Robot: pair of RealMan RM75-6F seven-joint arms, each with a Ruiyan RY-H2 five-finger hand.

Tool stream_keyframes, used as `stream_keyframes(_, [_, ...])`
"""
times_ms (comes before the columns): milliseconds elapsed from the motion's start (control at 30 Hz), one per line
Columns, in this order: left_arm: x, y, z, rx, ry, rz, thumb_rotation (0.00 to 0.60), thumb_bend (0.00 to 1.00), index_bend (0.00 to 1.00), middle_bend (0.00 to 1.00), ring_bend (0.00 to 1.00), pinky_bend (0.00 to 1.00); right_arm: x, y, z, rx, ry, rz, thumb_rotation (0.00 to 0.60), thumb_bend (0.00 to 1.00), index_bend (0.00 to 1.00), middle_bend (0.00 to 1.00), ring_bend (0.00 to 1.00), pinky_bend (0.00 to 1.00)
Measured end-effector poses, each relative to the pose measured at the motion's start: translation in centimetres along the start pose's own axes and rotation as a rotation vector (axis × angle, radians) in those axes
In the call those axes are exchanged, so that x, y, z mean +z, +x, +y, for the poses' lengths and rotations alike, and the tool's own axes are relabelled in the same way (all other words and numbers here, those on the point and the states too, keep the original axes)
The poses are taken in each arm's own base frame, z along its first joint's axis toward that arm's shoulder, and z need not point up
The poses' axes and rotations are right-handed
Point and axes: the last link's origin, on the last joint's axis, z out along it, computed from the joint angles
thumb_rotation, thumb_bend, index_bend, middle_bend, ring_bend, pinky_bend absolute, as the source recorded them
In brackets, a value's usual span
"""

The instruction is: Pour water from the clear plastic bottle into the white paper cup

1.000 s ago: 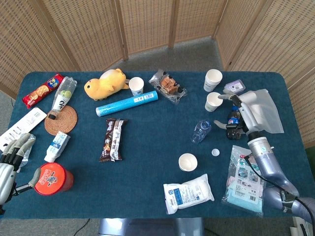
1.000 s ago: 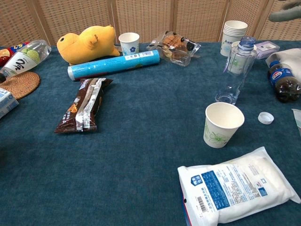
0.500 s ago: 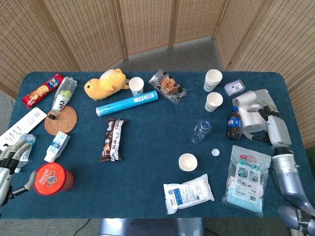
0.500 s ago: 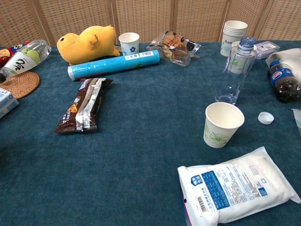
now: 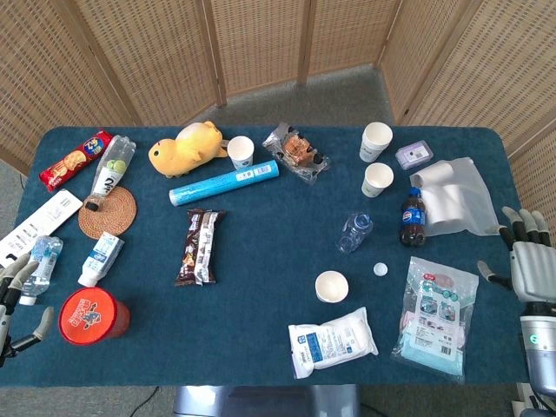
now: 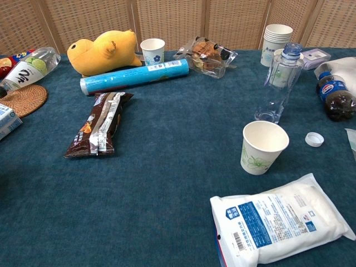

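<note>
The clear plastic bottle [image 5: 355, 231] [image 6: 280, 83] stands upright and uncapped near the table's right middle. Its white cap [image 5: 380, 269] [image 6: 314, 139] lies on the cloth beside it. The white paper cup [image 5: 331, 286] [image 6: 263, 147] stands upright in front of the bottle, a short gap apart. My right hand [image 5: 524, 265] hangs at the table's right edge, fingers spread, holding nothing, far from the bottle. My left hand [image 5: 16, 300] shows at the far left edge, fingers apart and empty. Neither hand appears in the chest view.
A cola bottle [image 5: 411, 215] lies right of the clear bottle. Two more paper cups [image 5: 376, 142] stand behind it. A white packet [image 5: 332, 340] lies in front of the cup, a wipes pack [image 5: 434, 315] at right. A snack bag [image 5: 199, 244], blue tube [image 5: 223, 182] and yellow plush [image 5: 185, 147] lie left.
My right hand has drawn back from beside the cola bottle to the table's right edge. My left hand has slid lower at the left edge. Bottle and cup have not moved.
</note>
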Motion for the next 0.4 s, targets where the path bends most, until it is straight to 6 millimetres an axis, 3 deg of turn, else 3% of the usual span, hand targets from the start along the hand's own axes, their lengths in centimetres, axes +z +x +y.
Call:
stream_keyframes(167, [-0.4, 0.0, -0.8, 0.025, 0.031, 0.007, 0.231, 0.47, 0.08, 0.06, 0.0, 0.0, -1.8, -0.1, 1.0, -0.004, -0.038, -0.037, 0.6, 0.28, 0.34, 0.11, 0.0, 0.0])
stream_keyframes(400, [-0.6, 0.0, -0.7, 0.055, 0.022, 0.01, 0.232, 0.46, 0.08, 0.06, 0.0, 0.0, -2.7, -0.6, 1.0, -0.005, -0.05, -0.066, 0.6, 0.28, 0.34, 0.11, 0.0, 0.0])
